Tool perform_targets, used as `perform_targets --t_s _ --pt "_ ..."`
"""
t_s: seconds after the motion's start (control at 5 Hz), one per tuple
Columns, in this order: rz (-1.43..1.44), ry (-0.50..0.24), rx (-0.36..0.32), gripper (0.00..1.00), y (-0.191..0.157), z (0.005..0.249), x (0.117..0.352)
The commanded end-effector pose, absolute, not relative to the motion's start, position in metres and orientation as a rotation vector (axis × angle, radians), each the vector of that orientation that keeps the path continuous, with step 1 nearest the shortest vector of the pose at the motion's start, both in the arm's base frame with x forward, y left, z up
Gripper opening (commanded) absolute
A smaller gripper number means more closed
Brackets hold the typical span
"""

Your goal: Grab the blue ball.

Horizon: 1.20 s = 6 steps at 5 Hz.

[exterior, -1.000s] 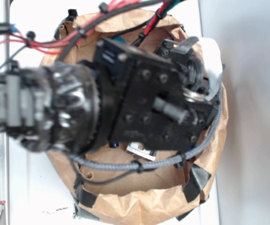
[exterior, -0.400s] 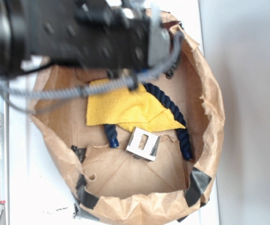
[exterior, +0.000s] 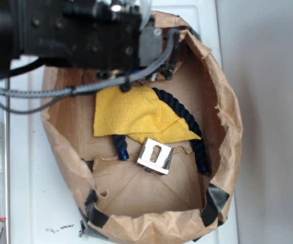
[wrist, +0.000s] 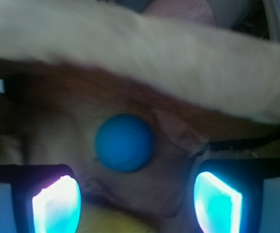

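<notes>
Teal-blue target: the blue ball (wrist: 124,142) is a smooth matte sphere on crumpled brown paper, seen only in the wrist view; in the exterior view the arm hides it.
Ball position: ahead of the fingers (wrist: 137,204) and between their lines, a little nearer the left-hand pad in the picture; touching neither.
Fingers: spread wide, both glowing pads apart with nothing pinched between them.
Progress: as I judge it, the approach is lined up but the grasp is not yet made; advancing around the ball and closing remain.
Container: a paper bag (exterior: 227,127) rolled into an open bowl, wrinkled, with dark tape at its lower rim, on a white surface (exterior: 29,203).
Yellow cloth (exterior: 136,117): soft, nubbly, folded into a rough triangle.
Dark navy rope (exterior: 189,124): twisted, partly under the cloth.
Metal bracket (exterior: 156,157): shiny, bent, slotted, just below the cloth.
</notes>
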<state>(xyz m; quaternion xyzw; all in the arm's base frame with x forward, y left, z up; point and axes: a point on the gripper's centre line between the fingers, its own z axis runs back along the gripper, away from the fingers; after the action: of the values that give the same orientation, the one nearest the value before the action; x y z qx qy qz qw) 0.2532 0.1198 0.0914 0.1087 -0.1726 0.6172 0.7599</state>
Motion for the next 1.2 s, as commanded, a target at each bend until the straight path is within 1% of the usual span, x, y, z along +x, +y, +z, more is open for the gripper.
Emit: perform_targets --t_s 0.0,0.4,0.6,0.8,1.0 --pt "1.361 -0.421 0.224 1.0 0.12 0.104 0.249" --pt "1.361 -0.421 0.224 1.0 0.12 0.104 0.249" --pt "1.347 -0.384 0.228 1.0 0.122 0.088 0.254" --pt "1.379 -0.456 0.229 1.0 0.125 0.072 0.248" --pt "1.357 -0.45 0.213 1.0 0.132 0.061 0.242"
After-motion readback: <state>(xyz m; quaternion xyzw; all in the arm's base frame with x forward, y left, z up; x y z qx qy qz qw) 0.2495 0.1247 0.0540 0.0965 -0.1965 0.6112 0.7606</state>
